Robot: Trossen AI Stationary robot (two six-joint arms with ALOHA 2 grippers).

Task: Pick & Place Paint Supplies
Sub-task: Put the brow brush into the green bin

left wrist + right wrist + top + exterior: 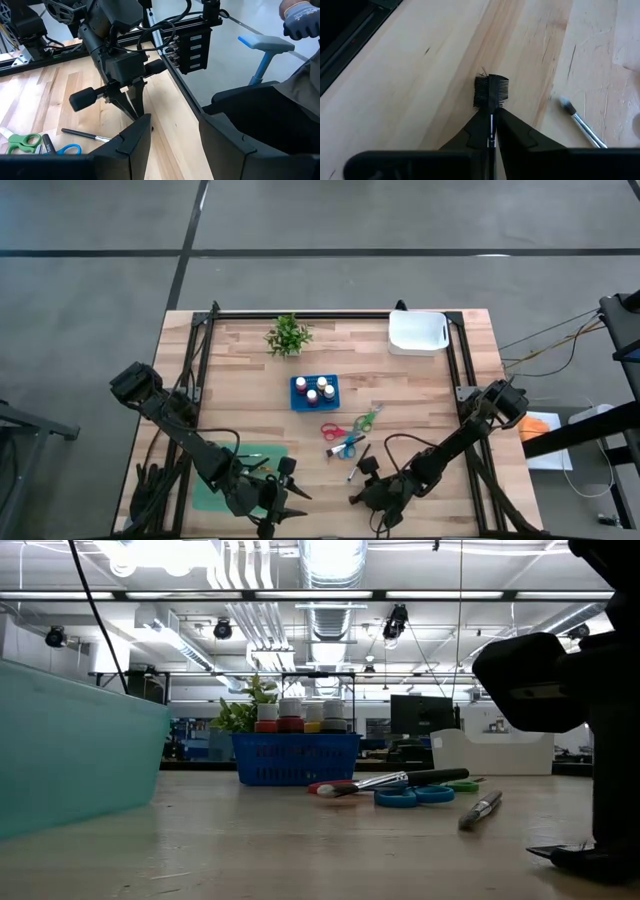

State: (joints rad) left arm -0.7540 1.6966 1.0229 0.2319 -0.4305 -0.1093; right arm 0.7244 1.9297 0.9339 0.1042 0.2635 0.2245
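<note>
Pinching thin brush [490,125], right gripper [491,102] low at bench [440,405] near edge; basket [315,392] lies mid-table. Left gripper [172,145] spread, idle.

Light wooden table [240,370]: potted plant [288,336] 12 o'clock, white tray [417,333] 2, blue basket [315,392] centre, scissors [345,437] and brush [357,466] 5, green bin [225,480] 7.

Lab or industrial workshop indicated: exposed ceiling ducts [330,560] and strip lighting seen overhead, monitors [412,715] ranged on benches behind, grey concrete floor [90,290], wooden table [250,385] framed in black rails [330,314].
</note>
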